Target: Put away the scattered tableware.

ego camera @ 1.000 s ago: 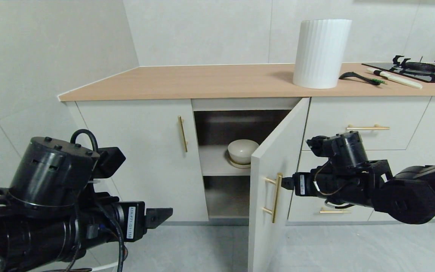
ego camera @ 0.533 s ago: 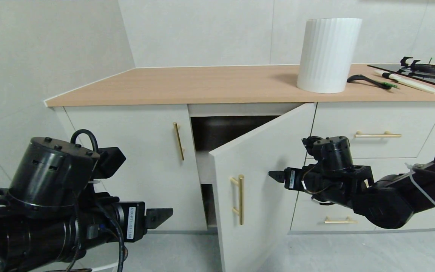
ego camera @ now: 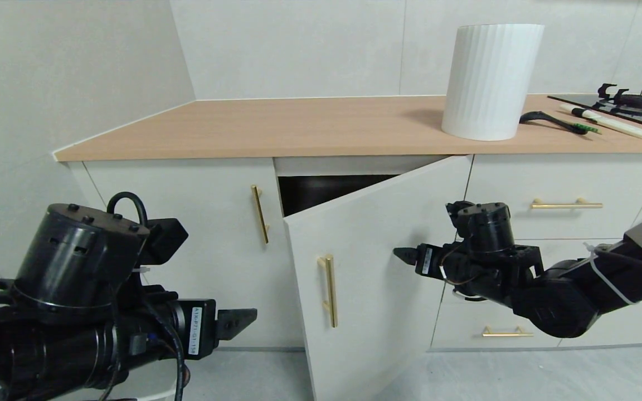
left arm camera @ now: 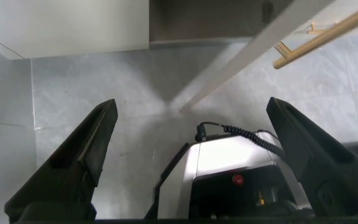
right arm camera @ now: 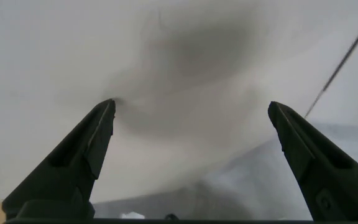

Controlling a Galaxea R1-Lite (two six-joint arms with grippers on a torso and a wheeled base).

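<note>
The step in hand looks like shutting the cabinet. The cabinet door (ego camera: 377, 267) stands partly open, swung out from its hinge beside the drawers. It hides the shelves, so any tableware inside cannot be seen.

The right pincer (ego camera: 407, 256) is spread wide and empty, with its tips at the door's outer face, well off the gold handle (ego camera: 329, 291). The left pincer (ego camera: 237, 323) hangs low over the floor, also wide and empty.

The loose pieces in sight are a black-handled utensil (ego camera: 549, 120) and a white-bladed knife (ego camera: 613, 123). They lie near the right end of the surface (ego camera: 276, 125), past the white ribbed container (ego camera: 491, 81).

The next move probably calls for a steady push on the door face until the handle edge meets the frame.
</note>
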